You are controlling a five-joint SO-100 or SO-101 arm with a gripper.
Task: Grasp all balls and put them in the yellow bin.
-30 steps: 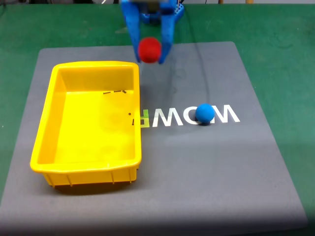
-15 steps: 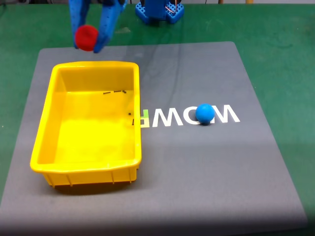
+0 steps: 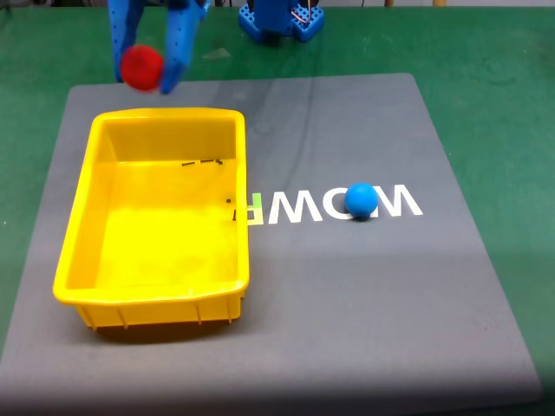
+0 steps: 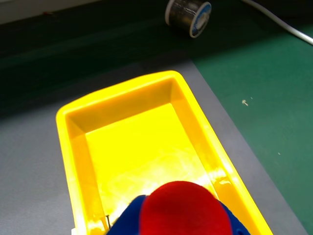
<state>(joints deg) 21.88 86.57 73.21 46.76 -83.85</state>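
The blue gripper (image 3: pixel 144 76) is clamped on the red ball (image 3: pixel 141 67), held in the air near the bin's (image 3: pixel 80 208) far rim. The blue ball (image 3: pixel 361 199) sits on the grey mat (image 3: pixel 364 295), covering part of its white lettering (image 3: pixel 338 204).

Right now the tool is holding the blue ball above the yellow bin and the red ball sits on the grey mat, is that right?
The colours are swapped. The fixed view shows the tool holding the red ball by the yellow bin's far rim, while the blue ball sits on the grey mat.
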